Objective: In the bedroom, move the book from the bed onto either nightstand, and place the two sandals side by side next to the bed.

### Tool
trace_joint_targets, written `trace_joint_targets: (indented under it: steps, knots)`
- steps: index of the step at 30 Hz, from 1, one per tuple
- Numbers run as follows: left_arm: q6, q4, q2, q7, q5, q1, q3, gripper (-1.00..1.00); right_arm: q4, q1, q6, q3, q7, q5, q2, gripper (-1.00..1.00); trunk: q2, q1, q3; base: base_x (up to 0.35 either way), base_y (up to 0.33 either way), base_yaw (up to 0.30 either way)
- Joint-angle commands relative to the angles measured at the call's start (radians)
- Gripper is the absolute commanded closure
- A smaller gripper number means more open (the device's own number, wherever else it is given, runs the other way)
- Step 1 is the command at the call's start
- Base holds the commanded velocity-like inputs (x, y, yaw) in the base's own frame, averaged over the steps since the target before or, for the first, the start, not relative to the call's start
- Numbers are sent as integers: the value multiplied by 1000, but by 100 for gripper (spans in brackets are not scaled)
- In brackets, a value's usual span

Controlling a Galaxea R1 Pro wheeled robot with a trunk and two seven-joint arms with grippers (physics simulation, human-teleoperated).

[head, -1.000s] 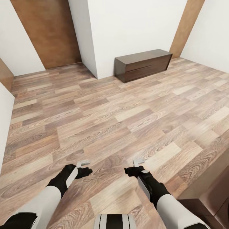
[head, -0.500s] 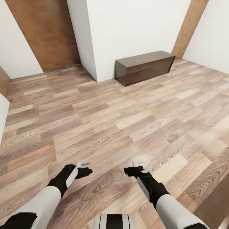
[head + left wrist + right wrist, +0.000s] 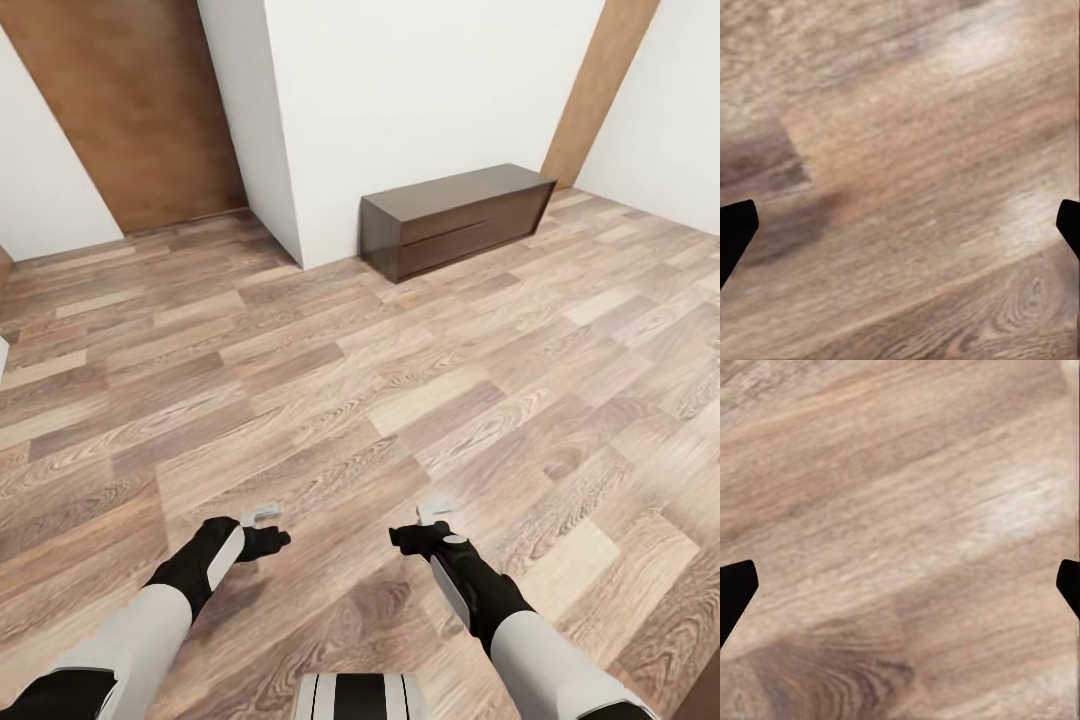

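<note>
Hovering over the wood-plank floor (image 3: pixel 330 400), the left gripper (image 3: pixel 262 517) and right gripper (image 3: pixel 433 511) are staying spread wide, grasping nothing; a boxy dark-brown cabinet (image 3: pixel 458 218) is standing against the white wall (image 3: pixel 420 90).

A room of a home is shown. Pale wood-plank flooring (image 3: pixel 400 400) is laid throughout, and plain white walls (image 3: pixel 420 90) are seen behind it. A brown wooden door (image 3: pixel 130 110) is set at the back left, and a low dark-brown cabinet with drawer fronts (image 3: pixel 460 220) is placed against the wall.
</note>
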Motion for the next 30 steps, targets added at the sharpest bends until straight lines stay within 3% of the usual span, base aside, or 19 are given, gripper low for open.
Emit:
trace_joint_targets:
  steps: [1, 30]
  knots:
    - [4, -2, 1, 3, 6, 0, -4, -100, -1, 0, 5, 3, -1, -7, 0, -100, 0, 0, -1, 326, 86, -211]
    - [4, 6, 0, 3, 6, 0, -4, -100, 3, 0, 5, 5, 2, -9, 5, -100, 0, 0, -1, 328, 42, -266]
